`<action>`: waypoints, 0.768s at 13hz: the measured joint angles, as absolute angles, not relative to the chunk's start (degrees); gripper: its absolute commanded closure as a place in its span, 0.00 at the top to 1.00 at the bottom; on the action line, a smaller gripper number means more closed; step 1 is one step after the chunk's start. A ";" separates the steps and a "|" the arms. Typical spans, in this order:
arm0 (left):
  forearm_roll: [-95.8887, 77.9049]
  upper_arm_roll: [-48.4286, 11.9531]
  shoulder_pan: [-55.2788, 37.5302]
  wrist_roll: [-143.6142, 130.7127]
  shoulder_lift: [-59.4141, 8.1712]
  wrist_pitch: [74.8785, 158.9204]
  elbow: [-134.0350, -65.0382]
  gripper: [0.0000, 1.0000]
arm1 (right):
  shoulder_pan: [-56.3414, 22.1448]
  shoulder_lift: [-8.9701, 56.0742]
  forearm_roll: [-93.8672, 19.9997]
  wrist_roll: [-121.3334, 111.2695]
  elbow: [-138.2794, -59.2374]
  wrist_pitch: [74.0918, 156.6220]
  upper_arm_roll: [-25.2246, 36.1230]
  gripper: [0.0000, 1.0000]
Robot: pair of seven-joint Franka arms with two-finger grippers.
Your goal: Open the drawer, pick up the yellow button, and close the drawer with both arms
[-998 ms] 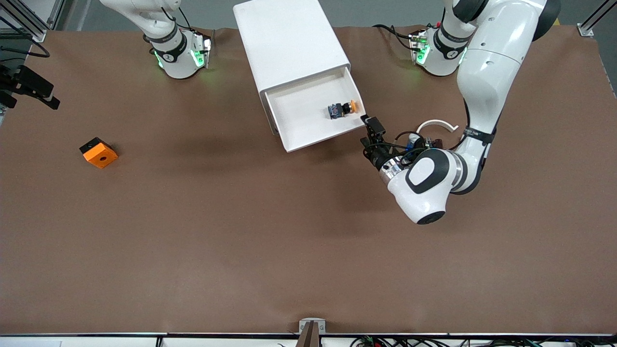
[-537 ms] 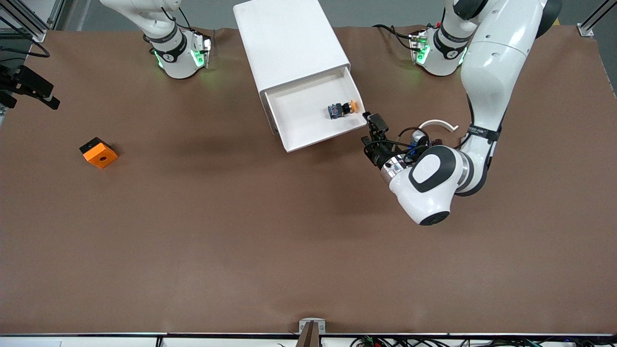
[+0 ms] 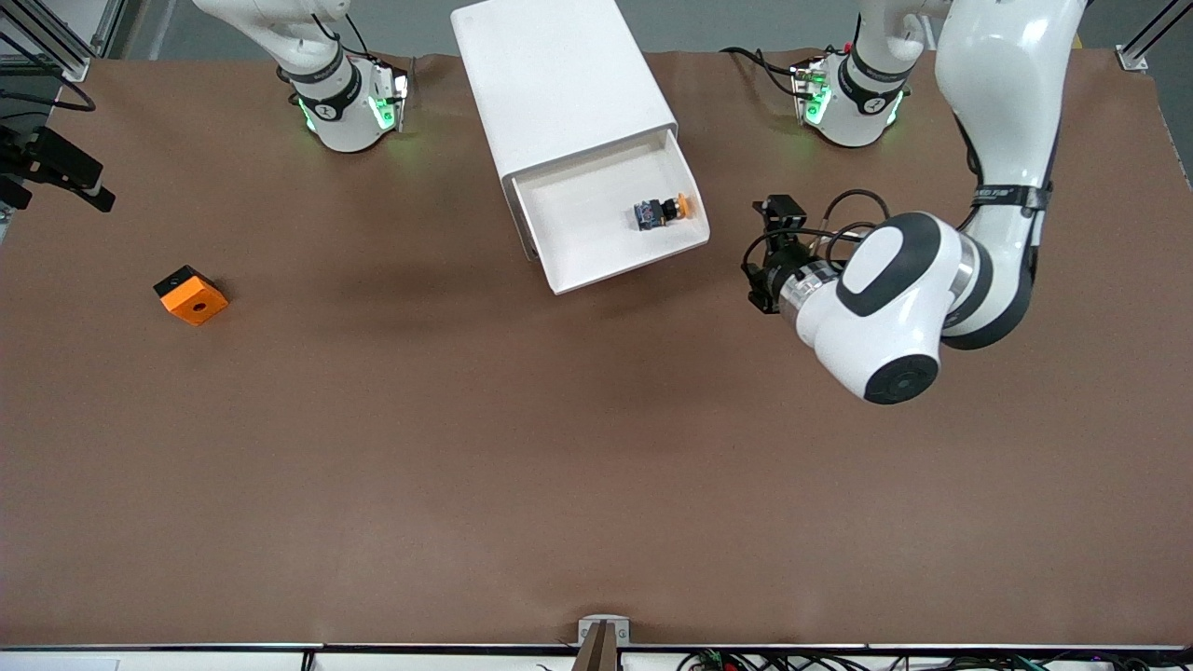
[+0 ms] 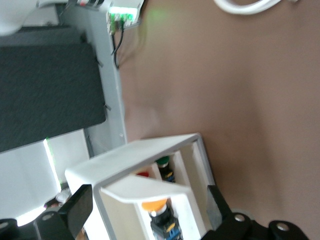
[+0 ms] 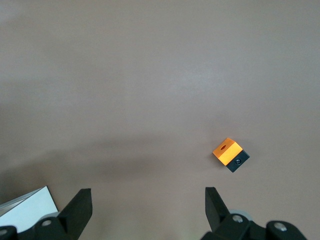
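White four-drawer cabinet (image 3: pixel 564 84): set on the brown table (image 3: pixel 466 447) between the two arm bases, its front turned toward the front camera and slightly toward the left arm's end.

Uppermost drawer (image 3: pixel 596 247): pulled out, a shallow white tray; shown from its front in the left wrist view (image 4: pixel 150 186).

Button (image 3: pixel 664 211): orange cap, black collar, blue-grey body; laid on its side in the drawer, near the wall at the left arm's end, cap toward that wall. Also seen in the left wrist view (image 4: pixel 159 215). No gripper is touching it.

Left gripper (image 3: pixel 772 253): held in the air over bare table just beside the open drawer, toward the left arm's end; fingers (image 4: pixel 77 210) spread wide, nothing between them.

Right gripper (image 5: pixel 147 207): seen in its own wrist view and at the left edge of the front view, raised high over the table; fingers (image 5: pixel 80 207) spread wide and empty. The right arm is waiting.

Orange cube (image 3: pixel 191 295): with a round hole and a black side, resting on the table toward the right arm's end, well apart from the cabinet; also seen in the right wrist view (image 5: pixel 229 153).

White curved band (image 4: pixel 245 6): lying on the table, partly seen in the left wrist view.
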State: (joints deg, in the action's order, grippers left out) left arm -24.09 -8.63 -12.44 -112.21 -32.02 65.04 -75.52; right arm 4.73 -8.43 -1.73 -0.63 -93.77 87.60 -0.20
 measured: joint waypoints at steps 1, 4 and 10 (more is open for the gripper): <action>-21.62 -8.61 -11.37 -109.21 -31.43 64.75 -75.68 1.00 | 4.74 -8.43 -1.73 -0.63 -93.76 87.60 -0.13 1.00; -14.92 -8.57 -7.67 -99.99 -30.62 64.51 -75.87 1.00 | 4.74 -8.43 -1.73 -0.63 -93.77 87.60 -0.05 1.00; -4.20 -7.99 -4.61 -78.08 -28.34 68.66 -76.80 1.00 | 4.75 -8.43 -1.70 -0.63 -93.77 87.60 0.01 1.00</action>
